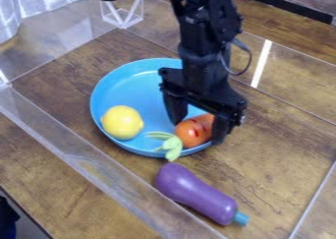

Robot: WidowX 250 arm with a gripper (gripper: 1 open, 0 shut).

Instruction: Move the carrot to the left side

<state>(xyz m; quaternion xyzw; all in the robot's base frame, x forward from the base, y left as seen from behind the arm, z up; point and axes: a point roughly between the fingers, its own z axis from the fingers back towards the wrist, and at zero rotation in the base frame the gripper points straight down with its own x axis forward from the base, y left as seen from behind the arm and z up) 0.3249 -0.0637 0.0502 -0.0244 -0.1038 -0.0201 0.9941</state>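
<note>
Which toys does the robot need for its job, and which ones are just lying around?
Needed:
- carrot, in the blue bowl
- gripper, open over the carrot

Lying around:
- lemon, in the bowl
- eggplant, on the table beside the bowl

1. Table (282,135): dark wood, visible grain, slight sheen.
2. Enclosure walls (59,135): clear plastic, glossy, reflective.
3. Bowl (118,86): blue, smooth, glossy plastic look.
4. Carrot (195,132), lemon toy (122,121), eggplant (197,192): smooth plastic, mild shine.
5. Gripper (197,130): black, matt finish.
</note>
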